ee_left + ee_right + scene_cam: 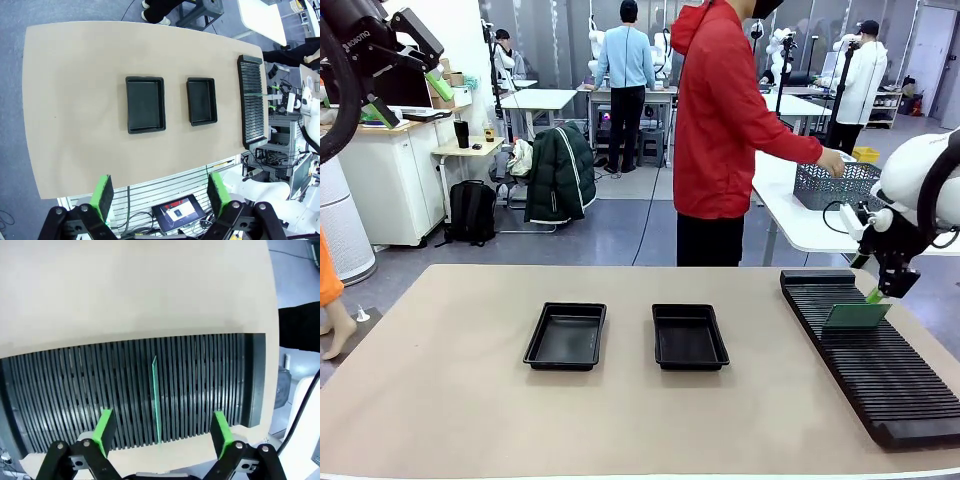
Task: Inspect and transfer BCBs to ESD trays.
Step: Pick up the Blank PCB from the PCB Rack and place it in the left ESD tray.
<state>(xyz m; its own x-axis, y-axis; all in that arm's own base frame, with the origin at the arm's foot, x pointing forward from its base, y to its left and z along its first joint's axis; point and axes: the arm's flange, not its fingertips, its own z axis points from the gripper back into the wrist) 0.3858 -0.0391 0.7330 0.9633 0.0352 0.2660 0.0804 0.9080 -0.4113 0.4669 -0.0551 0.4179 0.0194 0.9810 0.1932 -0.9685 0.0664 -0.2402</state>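
Big tan surface (440,400), flat and wide, carrying all the rest. On its right side, a long black slotted rack (890,390), ribs close together, likely there to hold thin boards up on edge and apart. Near the middle, well apart from the rack, the left ESD tray (567,338) and the right ESD tray (689,338), side by side. Bare floors in both, likely ready for boards to lie flat in. Just one green BCB (856,315), standing on edge in a slot toward the far end of the rack, top edge up and easy to pinch.

Right hand (162,416) hanging just above that BCB, wide open, holding nothing. One green finger pad (105,425) out to each side, with the thin board straight below the gap and not touched. Hard to tell from the front how much air between pads and board. Looks lined up for a straight drop and a squeeze.

Left hand (160,179) high over the near edge of the surface, wide open too, holding nothing. Well apart from trays and rack, likely parked out of the way.
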